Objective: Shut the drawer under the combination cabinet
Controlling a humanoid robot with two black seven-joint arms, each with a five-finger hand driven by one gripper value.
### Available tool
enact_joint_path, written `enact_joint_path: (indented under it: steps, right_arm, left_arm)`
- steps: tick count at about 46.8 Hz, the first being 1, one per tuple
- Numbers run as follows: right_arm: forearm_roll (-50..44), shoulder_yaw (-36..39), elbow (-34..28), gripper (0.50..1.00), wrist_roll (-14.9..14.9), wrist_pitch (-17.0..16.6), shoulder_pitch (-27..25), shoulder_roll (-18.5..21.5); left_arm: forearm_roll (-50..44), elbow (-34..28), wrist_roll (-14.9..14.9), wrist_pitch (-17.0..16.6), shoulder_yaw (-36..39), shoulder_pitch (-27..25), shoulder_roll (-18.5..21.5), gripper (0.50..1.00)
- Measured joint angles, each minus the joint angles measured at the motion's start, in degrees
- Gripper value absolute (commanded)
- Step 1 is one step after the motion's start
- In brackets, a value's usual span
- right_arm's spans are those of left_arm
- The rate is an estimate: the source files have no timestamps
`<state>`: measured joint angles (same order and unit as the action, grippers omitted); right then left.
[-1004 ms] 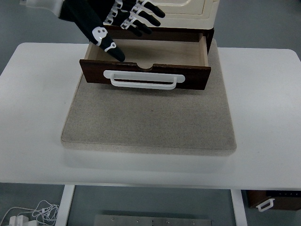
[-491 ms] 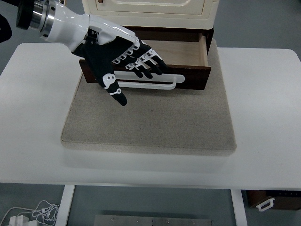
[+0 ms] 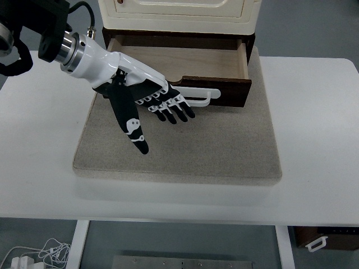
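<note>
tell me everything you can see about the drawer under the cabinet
The drawer is pulled out from under the cream cabinet. It has a dark brown wooden front, pale wood inside, holds nothing visible, and carries a white bar handle. It lies over the beige mat. The left hand, fingers spread, covers the front's left part.

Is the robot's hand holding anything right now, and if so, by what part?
Nothing is held. The left hand is open, fingers spread flat in front of the open drawer, overlapping its white handle in view, not curled around it.
</note>
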<state>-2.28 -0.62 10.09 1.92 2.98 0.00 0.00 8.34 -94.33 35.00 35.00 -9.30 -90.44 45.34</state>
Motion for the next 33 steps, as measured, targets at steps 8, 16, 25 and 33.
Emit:
enact_joint_path:
  steps: [8,16,25,33]
  right_arm:
    - [0.0,0.0,0.0,0.952,0.0,0.0,0.0,0.0]
    - [0.0,0.0,0.0,0.952,0.0,0.0,0.0,0.0]
    - [0.0,0.0,-0.1,0.952,0.0,0.0,0.0,0.0]
    - [0.0,0.0,0.0,0.952,0.0,0.0,0.0,0.0]
  left_arm:
    - [4.0,0.2,0.0,0.0,2.3,0.1,-2.3,1.000]
    - [7.1,0.8,0.0,0.0,4.0,0.2,-4.8,1.000]
    - [10.9,2.7,0.0,0.0,4.3,0.1,-7.8,1.000]
    - [12.2,4.7,0.0,0.0,4.3,0.0,-9.9,1.000]
